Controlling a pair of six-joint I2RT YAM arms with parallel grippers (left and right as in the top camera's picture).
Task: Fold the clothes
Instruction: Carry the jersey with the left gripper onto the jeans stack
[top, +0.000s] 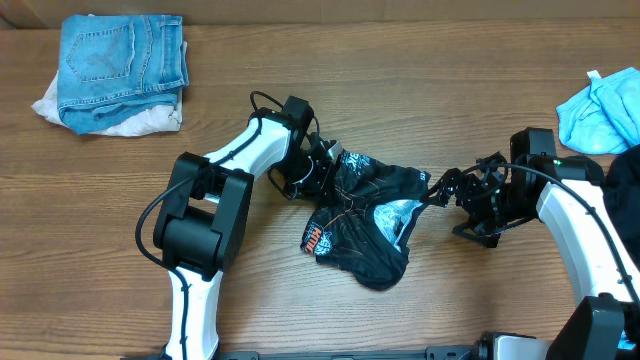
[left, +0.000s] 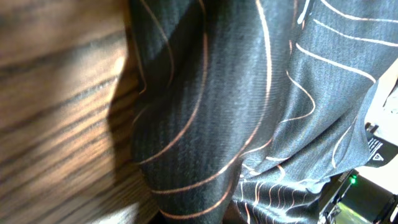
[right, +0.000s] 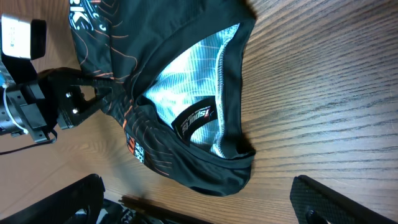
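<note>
**Overhead view.** A black sports garment with orange line print and pale blue mesh lining (top: 365, 225) lies crumpled at the centre of the wood-grain tabletop (top: 420, 80). The left tool (top: 322, 168) sits at its upper left edge and the right tool (top: 447, 186) at its right tip. Well apart from these, a folded blue denim piece (top: 120, 60) rests on a white cloth (top: 150, 122) in the far left corner. A crumpled light blue cloth (top: 600, 110) lies at the far right edge.

**Right wrist view.** This view shows the garment's opening and a black woven label (right: 194, 118) that cannot be made out from above. The left tool is clamped on the fabric. The right tool's fingers (right: 339, 199) stand wide apart.

**Left wrist view.** Printed fabric shows, pressed close, with tabletop to its left and part of the other arm at the right edge. The left tool's own fingers are hidden.
</note>
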